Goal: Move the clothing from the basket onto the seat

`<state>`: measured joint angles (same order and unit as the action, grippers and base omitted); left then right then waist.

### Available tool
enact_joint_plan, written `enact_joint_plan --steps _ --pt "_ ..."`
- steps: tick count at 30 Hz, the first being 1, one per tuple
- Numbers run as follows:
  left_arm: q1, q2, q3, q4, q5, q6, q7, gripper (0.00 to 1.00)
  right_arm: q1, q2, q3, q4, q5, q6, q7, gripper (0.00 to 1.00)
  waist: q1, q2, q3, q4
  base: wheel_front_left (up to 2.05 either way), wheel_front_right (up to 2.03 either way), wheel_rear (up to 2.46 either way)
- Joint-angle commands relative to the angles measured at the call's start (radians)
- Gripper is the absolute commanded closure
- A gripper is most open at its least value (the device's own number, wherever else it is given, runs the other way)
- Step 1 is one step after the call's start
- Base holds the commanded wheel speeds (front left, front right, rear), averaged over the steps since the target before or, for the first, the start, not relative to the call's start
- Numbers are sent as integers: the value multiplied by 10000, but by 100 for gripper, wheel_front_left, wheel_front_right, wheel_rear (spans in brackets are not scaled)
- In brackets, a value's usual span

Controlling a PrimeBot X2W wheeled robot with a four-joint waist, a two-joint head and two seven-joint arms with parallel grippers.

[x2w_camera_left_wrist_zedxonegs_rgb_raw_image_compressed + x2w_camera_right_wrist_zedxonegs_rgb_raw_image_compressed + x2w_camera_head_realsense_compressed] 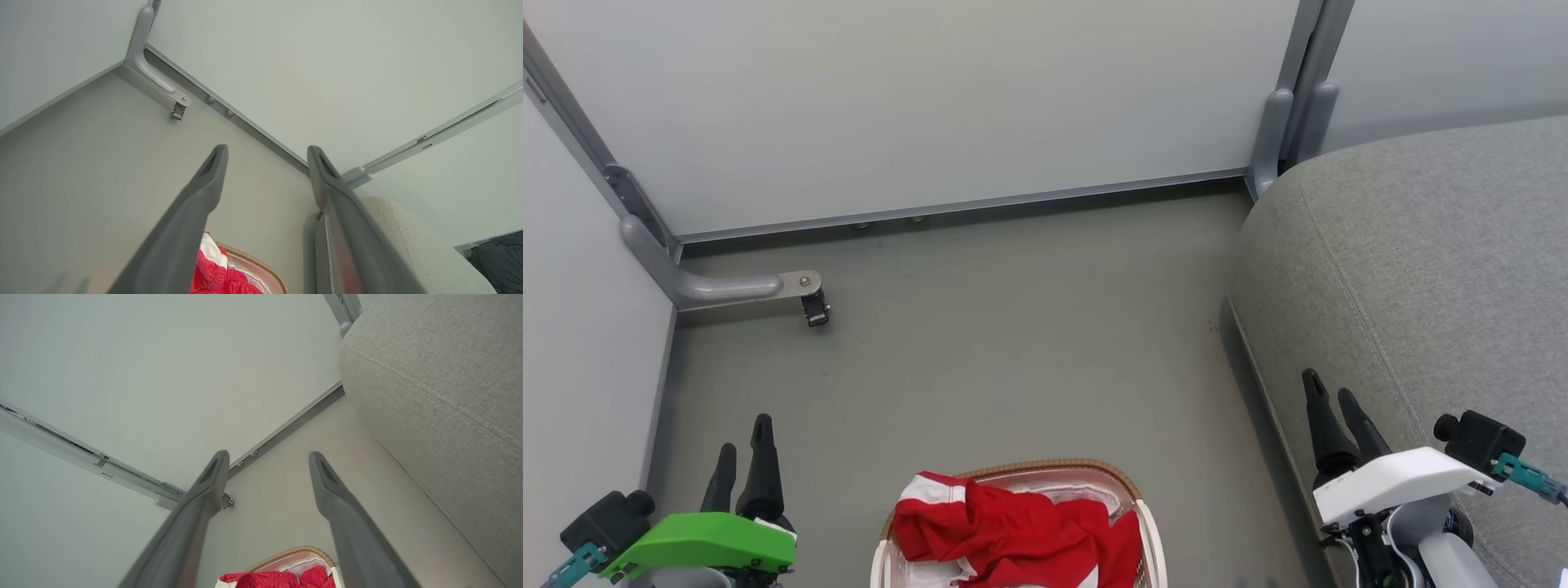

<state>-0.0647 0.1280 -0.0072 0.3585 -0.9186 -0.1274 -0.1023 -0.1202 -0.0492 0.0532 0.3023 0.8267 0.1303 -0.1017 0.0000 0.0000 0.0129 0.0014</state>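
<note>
The red clothing [1013,531] with white panels lies crumpled in the white basket [1152,523] with a tan rim, at the bottom middle of the head view. Its red fabric [212,273] also peeks into the left wrist view, and the clothing [278,579] shows again in the right wrist view. The grey seat [1421,269] fills the right side. My left gripper [743,437] stands open at the lower left, well left of the basket. At the lower right my right gripper [1331,388] hangs open over the seat's front edge. Both hold nothing.
Pale partition walls [915,98] enclose the grey floor [1013,343] on the far and left sides. A grey metal foot with a small black caster [815,309] juts from the left corner. A grey post [1274,139] stands by the seat's far corner.
</note>
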Motion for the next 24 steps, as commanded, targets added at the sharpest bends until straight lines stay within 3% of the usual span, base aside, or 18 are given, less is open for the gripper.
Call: enact_joint_plan --steps 1,24 --pt "-246 134 -67 -22 255 -26 -98 0 -251 -53 59 -59 -349 3 -116 0 0 0 2 0 0 0 0" --pt "-318 450 -424 148 2324 -36 -705 0 -329 -29 273 159 -2966 4 -724 0 0 0 59 -15 0 0 0"
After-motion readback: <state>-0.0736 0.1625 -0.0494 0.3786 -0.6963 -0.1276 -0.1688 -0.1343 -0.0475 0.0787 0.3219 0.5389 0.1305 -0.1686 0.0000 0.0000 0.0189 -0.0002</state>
